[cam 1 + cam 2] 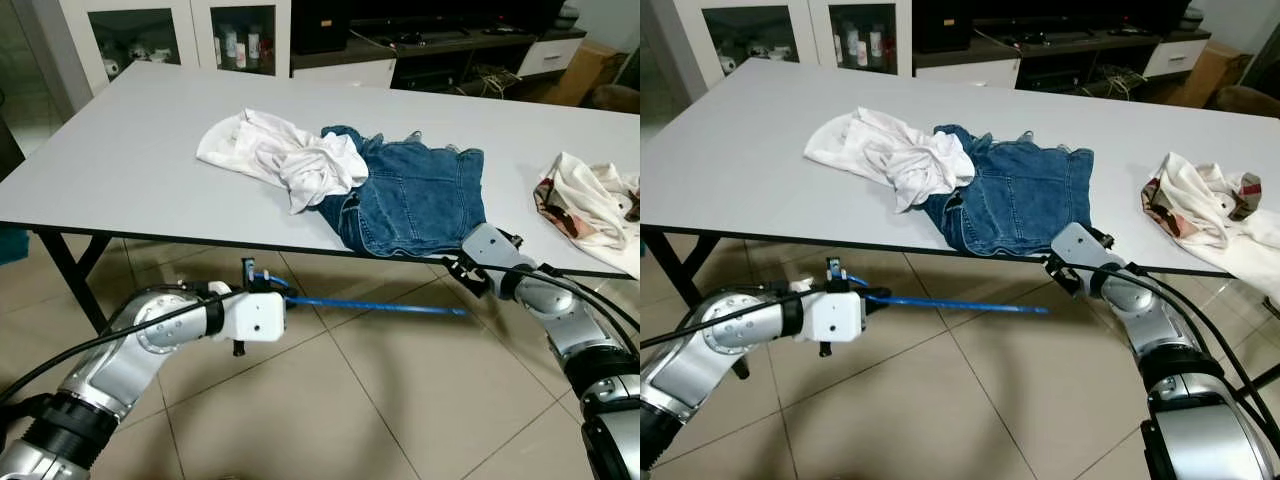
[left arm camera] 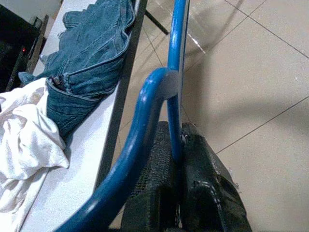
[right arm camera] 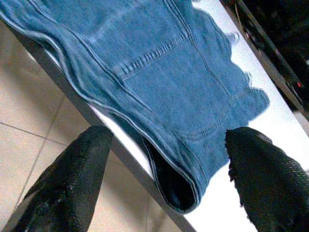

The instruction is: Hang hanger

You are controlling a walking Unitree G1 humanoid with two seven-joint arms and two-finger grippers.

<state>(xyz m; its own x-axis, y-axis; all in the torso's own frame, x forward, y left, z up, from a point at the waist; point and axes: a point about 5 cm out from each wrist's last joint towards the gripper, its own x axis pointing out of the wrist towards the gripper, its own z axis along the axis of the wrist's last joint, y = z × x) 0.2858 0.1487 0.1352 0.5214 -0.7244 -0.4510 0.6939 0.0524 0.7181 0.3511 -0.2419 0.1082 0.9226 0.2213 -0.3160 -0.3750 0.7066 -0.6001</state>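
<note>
So the left gripper (image 1: 262, 290) sits below the near edge of the table (image 1: 120, 160), jaws pressed together on the blue hanger (image 1: 370, 305). The hanger's long axis runs almost level, out to the right from the jaws toward the right arm, hovering over the tile floor (image 1: 330, 410).

On the table, going right: a crumpled white shirt (image 1: 280, 155), then the jeans (image 1: 415, 195) with their folded end right at the near edge, and another whitish garment (image 1: 590, 205) at the far right.

The right gripper (image 3: 169, 179) is up at that near edge, jaws spread wide, one finger below the edge and one above, straddling the jeans' corner but not pinching yet. I'd guess the right arm, being nearer, grabs the jeans so the hanger can go in.
</note>
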